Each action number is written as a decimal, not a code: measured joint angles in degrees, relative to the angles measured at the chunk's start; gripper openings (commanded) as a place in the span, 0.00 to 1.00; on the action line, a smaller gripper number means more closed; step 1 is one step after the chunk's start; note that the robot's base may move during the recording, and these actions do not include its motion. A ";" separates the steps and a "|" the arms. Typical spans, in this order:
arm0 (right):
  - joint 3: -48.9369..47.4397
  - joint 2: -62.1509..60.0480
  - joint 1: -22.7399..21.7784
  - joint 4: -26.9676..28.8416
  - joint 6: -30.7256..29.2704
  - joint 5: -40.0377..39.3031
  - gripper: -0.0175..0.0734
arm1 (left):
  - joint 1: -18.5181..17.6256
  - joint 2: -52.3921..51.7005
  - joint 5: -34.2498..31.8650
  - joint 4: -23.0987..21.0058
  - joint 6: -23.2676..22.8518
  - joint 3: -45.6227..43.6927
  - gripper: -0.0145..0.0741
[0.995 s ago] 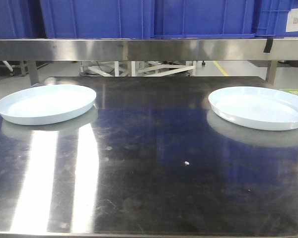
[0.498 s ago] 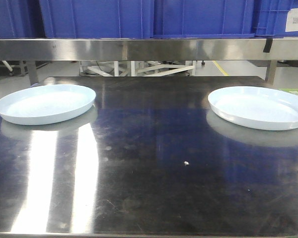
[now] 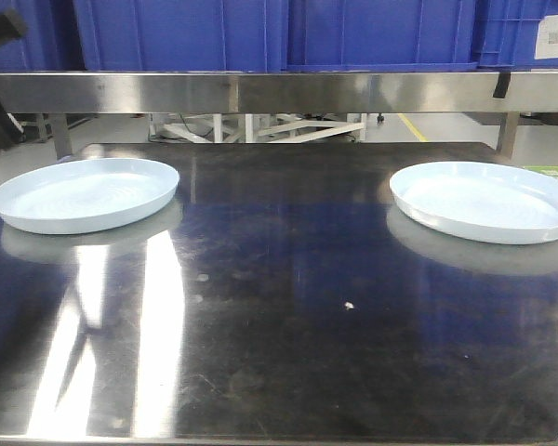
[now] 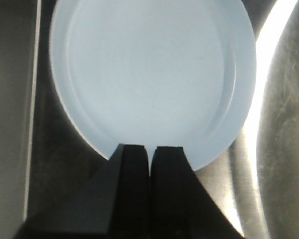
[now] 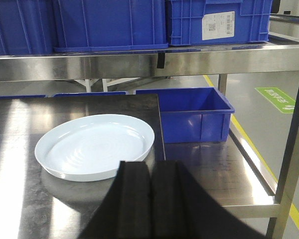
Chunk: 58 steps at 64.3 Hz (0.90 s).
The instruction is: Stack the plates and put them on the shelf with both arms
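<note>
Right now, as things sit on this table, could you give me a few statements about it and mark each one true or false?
1. The left plate is stacked on the right plate. False: they lie apart, at opposite sides of the tabletop.
2. Both plates are empty. True.
3. The left end effector is open wide. False: its fingers are shut together with nothing between them.
4. Blue crates stand on the shelf. True.
5. The right end effector grips a plate. False: it is shut on nothing.
</note>
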 measured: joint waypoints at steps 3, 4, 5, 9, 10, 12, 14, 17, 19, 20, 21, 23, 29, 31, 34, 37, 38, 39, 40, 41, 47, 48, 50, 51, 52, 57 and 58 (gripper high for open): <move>0.00 0.00 0.00 0.00 0.00 0.00 0.23 | 1.31 0.73 0.50 0.80 0.00 -1.75 0.26; 0.00 0.00 0.00 0.00 0.00 0.00 0.23 | 1.68 0.95 0.63 1.13 0.00 -2.36 0.26; 0.00 0.00 0.00 0.00 0.00 0.00 0.23 | 2.04 1.20 0.63 1.38 0.00 -2.69 0.26; 0.00 0.00 0.00 0.00 0.00 0.00 0.23 | 3.44 2.55 0.86 2.67 0.00 -3.79 0.26; 0.00 0.00 0.00 0.00 0.00 0.00 0.23 | 3.56 3.03 0.96 3.07 0.00 -3.95 0.26; 0.00 0.00 0.00 0.00 0.00 0.00 0.23 | 3.94 3.71 0.94 3.84 0.00 -4.08 0.26; 0.00 0.00 0.00 0.00 0.00 0.00 0.23 | 4.24 4.34 0.79 4.79 0.00 -4.20 0.26; 0.00 0.00 0.00 0.00 0.00 0.00 0.23 | 4.52 5.45 0.56 5.60 0.00 -4.33 0.26; 0.00 0.00 0.00 0.00 0.00 0.00 0.23 | 4.52 6.21 0.23 5.89 0.00 -4.33 0.27; 0.00 0.00 0.00 0.00 0.00 0.00 0.23 | 4.52 6.53 0.08 6.03 0.00 -4.33 0.28; 0.00 0.00 0.00 0.00 0.00 0.00 0.23 | 4.52 6.84 -0.06 6.03 0.00 -4.33 0.29; 0.00 0.00 0.00 0.00 0.00 0.00 0.23 | 4.52 7.42 -0.35 6.13 0.00 -4.34 0.31; 0.00 0.00 0.00 0.00 0.00 0.00 0.23 | 4.52 9.29 -1.03 5.99 0.00 -4.45 0.41; 0.00 0.00 0.00 0.00 0.00 0.00 0.23 | 4.52 9.70 -1.12 5.74 0.00 -4.45 0.45; 0.00 0.00 0.00 0.00 0.00 0.00 0.23 | 4.52 10.16 -1.25 5.50 0.00 -4.45 0.51; 0.00 0.00 0.00 0.00 0.00 0.00 0.23 | 4.52 10.56 -1.48 5.13 0.00 -4.45 0.54; 0.00 0.00 0.00 0.00 0.00 0.00 0.23 | 4.52 10.71 -1.52 5.01 0.00 -4.45 0.55; 0.00 0.00 0.00 0.00 0.00 0.00 0.23 | 4.52 10.84 -1.61 5.04 0.00 -4.45 0.55; 0.00 0.00 0.00 0.00 0.00 0.00 0.23 | 4.52 10.84 -1.65 4.84 0.00 -4.45 0.55; 0.00 0.00 0.00 0.00 0.00 0.00 0.23 | 4.52 10.93 -1.65 4.78 0.00 -4.45 0.55; 0.00 0.00 0.00 0.00 0.00 0.00 0.23 | 4.39 11.09 -2.57 4.44 0.00 -4.45 0.55; 0.00 0.00 0.00 0.00 0.00 0.00 0.23 | 4.28 11.09 -2.89 4.44 0.00 -4.45 0.55; 0.00 0.00 0.00 0.00 0.00 0.00 0.23 | 3.89 11.09 -3.27 4.39 0.00 -4.45 0.55; 0.00 0.00 0.00 0.00 0.00 0.00 0.23 | 3.89 11.09 -3.54 4.39 0.00 -4.45 0.55; 0.00 0.00 0.00 0.00 0.00 0.00 0.23 | 3.72 11.09 -3.75 4.39 0.00 -4.56 0.55; 0.00 0.00 0.00 0.00 0.00 0.00 0.23 | 2.72 11.09 -4.93 4.30 0.00 -4.56 0.55; 0.00 0.00 0.00 0.00 0.00 0.00 0.23 | 2.53 11.09 -5.06 4.30 0.00 -4.56 0.55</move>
